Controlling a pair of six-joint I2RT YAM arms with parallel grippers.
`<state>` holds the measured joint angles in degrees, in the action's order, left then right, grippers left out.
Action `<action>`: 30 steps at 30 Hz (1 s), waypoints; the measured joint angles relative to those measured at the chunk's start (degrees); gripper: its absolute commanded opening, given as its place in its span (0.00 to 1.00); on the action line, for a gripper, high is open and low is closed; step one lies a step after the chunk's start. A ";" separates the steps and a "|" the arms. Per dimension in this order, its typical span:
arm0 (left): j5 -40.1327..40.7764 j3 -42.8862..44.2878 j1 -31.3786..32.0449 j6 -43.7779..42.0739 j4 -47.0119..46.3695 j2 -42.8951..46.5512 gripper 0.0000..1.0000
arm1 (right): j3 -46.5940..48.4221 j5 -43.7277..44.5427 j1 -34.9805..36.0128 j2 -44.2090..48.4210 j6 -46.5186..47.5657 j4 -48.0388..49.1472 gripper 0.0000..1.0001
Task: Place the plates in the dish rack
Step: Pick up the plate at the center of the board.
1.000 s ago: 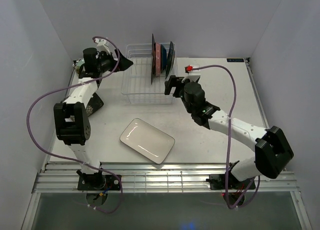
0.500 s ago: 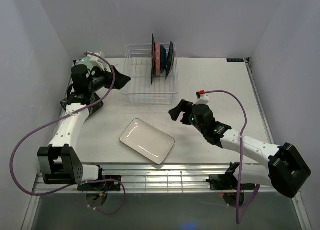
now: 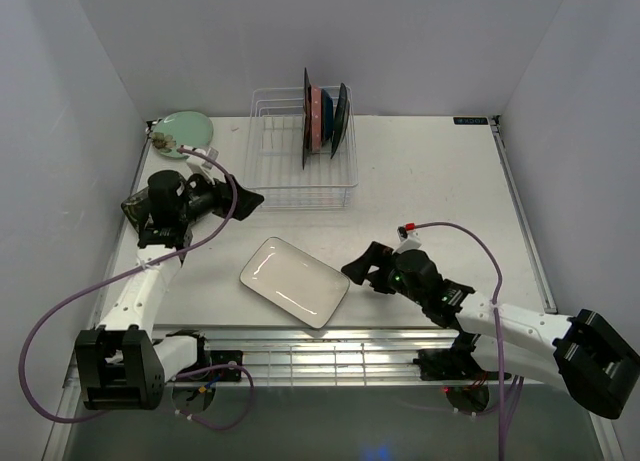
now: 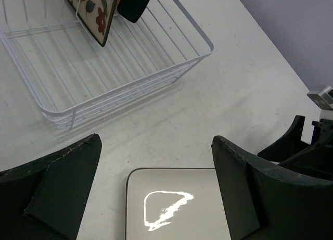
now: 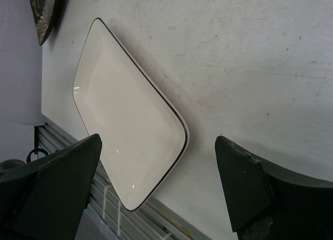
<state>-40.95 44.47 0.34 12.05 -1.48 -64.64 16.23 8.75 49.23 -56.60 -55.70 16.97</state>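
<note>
White plate [image 3: 294,281]: lying on the worktop [image 3: 430,181], near the rack [image 3: 300,197].
Right hand [image 3: 361,268]: wide apart, moving from rack down to plate.
Left hand [image 3: 246,197]: wide apart, nearing too.
Meaning: picking up is starting.

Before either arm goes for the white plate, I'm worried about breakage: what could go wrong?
1. The white plate lies flat near the table's front edge; a finger nudging its rim could slide it off.
2. The left gripper and right gripper, both open, flank it and might collide.
3. Standing plates crowd the rack's right side; slotting it there could knock them.
</note>
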 measured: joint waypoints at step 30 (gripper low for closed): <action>0.24 -6.19 0.00 -1.07 -9.66 3.52 0.98 | -3.10 -2.23 9.64 -13.64 -17.99 13.46 0.81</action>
<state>-40.71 38.28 0.34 10.98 -11.14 -61.12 13.13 6.52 58.87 -70.24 -73.69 30.44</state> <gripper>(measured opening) 0.979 0.857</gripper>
